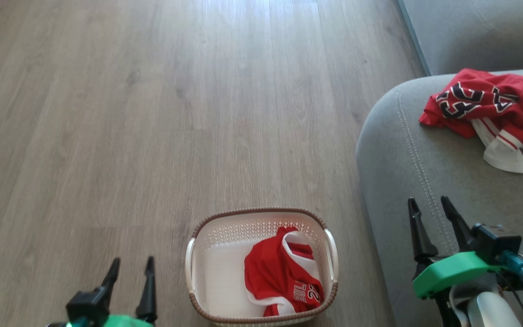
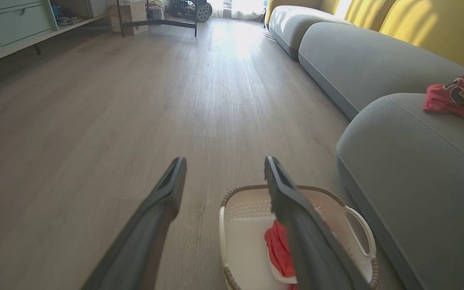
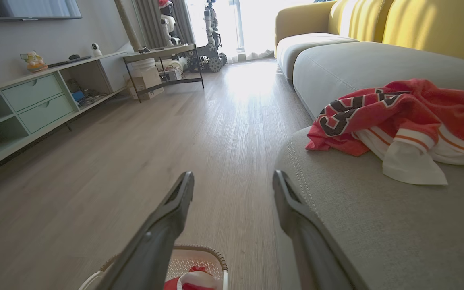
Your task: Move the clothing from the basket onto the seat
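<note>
Both grippers sit lowest in the head view, each with its two dark fingers spread apart and nothing between them. The left gripper [image 1: 132,263] hangs over the wood floor [image 1: 152,113] beside the basket [image 1: 261,211], its body cut off by the bottom edge. The right gripper [image 1: 428,202] hangs over the front of the grey sofa [image 1: 393,159]. The basket stands on the floor just beside the sofa's rounded edge. Red shorts [image 1: 273,272] with white trim lie crumpled in its right half, their white lettering partly folded and hard to read. In the left wrist view one finger crosses in front of the shorts and hides most of them. The red jersey [image 1: 479,104] lies bunched on the sofa seat, cut off at the head view's right edge, its black numerals creased and broken up by folds. In the right wrist view the bottom edge cuts the basket, with a finger across its far rim.
</note>
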Motion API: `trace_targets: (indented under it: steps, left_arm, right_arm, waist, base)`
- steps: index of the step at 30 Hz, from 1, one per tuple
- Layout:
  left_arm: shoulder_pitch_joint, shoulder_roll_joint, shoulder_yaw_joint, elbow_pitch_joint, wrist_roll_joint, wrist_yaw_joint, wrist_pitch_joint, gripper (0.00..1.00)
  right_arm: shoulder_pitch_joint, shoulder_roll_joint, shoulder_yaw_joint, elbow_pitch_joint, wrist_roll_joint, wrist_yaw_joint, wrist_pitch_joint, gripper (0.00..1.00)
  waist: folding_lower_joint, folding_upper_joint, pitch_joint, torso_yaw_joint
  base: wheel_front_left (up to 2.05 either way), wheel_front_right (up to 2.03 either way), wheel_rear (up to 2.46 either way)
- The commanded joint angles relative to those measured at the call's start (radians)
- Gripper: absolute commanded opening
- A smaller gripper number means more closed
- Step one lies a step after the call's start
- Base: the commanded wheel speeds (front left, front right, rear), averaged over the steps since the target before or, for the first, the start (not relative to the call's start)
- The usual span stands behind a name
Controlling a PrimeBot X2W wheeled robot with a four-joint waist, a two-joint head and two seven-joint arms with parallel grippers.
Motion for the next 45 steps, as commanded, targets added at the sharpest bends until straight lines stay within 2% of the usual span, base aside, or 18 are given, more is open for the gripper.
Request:
trace_targets:
  steps: [1, 10, 16, 26, 37, 45]
  left_arm:
    - [-0.073, 0.000, 0.013, -0.010, 0.014, -0.017, 0.004, 1.00]
    - [-0.189, -0.057, -0.067, 0.098, 0.030, -0.077, 0.034, 1.00]
    - [-0.307, -0.108, -0.104, 0.237, 0.034, -0.125, 0.035, 1.00]
    - [-0.534, -0.155, -0.151, 0.484, 0.059, -0.180, 0.014, 1.00]
    - [-0.763, -0.187, -0.219, 0.686, 0.068, -0.209, -0.006, 1.00]
    - [-0.860, -0.189, -0.289, 0.736, 0.025, -0.217, -0.002, 1.00]
  right_arm:
    - [-0.051, 0.001, 0.009, -0.046, -0.014, 0.000, -0.017, 1.00]
    - [-0.127, 0.001, -0.023, -0.098, -0.037, 0.000, -0.022, 1.00]
    - [-0.202, 0.001, -0.042, -0.141, -0.044, 0.000, -0.025, 1.00]
    - [-0.339, 0.001, -0.032, -0.188, -0.033, 0.000, -0.030, 1.00]
    - [-0.471, 0.001, 0.004, -0.268, -0.014, 0.000, -0.031, 1.00]
    - [-0.514, 0.001, 0.046, -0.342, 0.002, 0.000, -0.031, 1.00]
  waist:
    - [0.0000, 0.0000, 0.023, -0.013]
    - [0.0000, 0.0000, 0.136, -0.066]
    - [0.0000, 0.0000, 0.257, -0.114]
    - [0.0000, 0.0000, 0.470, -0.191]
    - [0.0000, 0.0000, 0.680, -0.250]
    - [0.0000, 0.0000, 0.769, -0.287]
  base:
    - [0.00, 0.00, 0.00]
    - [0.00, 0.00, 0.00]
    - [0.00, 0.00, 0.00]
    - [0.00, 0.00, 0.00]
    - [0.00, 0.00, 0.00]
    - [0.00, 0.00, 0.00]
